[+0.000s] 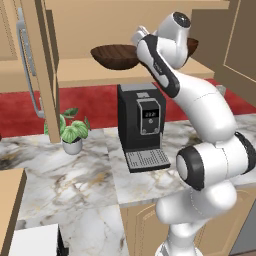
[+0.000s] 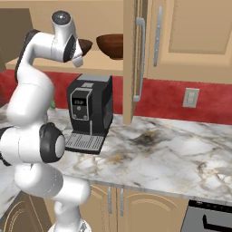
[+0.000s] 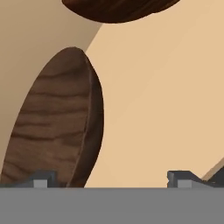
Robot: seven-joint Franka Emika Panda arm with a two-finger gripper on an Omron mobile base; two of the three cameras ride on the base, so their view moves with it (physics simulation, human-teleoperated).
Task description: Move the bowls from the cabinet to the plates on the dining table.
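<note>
A: Bowls — where were they found?
B: Two were seen on the open cabinet shelf: the dark bowl just ahead of the hand, the reddish bowl beside it.
A: And the hand?
B: It was spread wide, nothing gripped. Rigid, glossy, likely slippery wood was judged; the thin rim should be pinched

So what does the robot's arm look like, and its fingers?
The arm is glossy white, built of fat rounded tube segments with dark grey bands and round dark caps at the joints. No cables show. In the hand view, the fingers are two small dark grey blocky tips.
</note>
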